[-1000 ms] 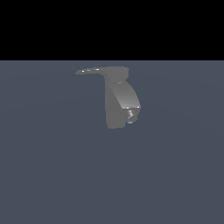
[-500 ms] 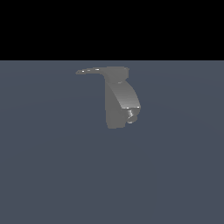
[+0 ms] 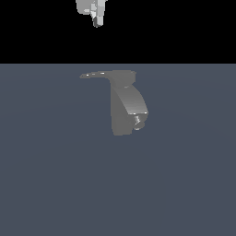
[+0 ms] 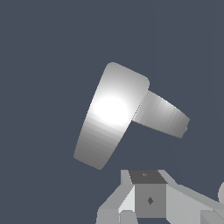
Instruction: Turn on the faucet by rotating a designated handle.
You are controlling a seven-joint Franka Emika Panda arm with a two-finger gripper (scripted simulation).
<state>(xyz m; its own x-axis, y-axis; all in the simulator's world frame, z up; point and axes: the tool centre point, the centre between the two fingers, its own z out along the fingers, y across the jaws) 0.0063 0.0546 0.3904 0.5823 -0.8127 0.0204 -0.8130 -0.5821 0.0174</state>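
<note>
- Only the lowest part of the white arm is seen, at the top edge of the exterior view.
- The gripper [image 3: 96,22] is pointed downward, held high and free.
- Nothing is touched; whether the jaws are parted cannot be told.

Exterior view: level, side-on, mid-distance. Wrist view: looks down, close. Both share faucet [image 3: 124,103] [image 4: 114,114].
</note>
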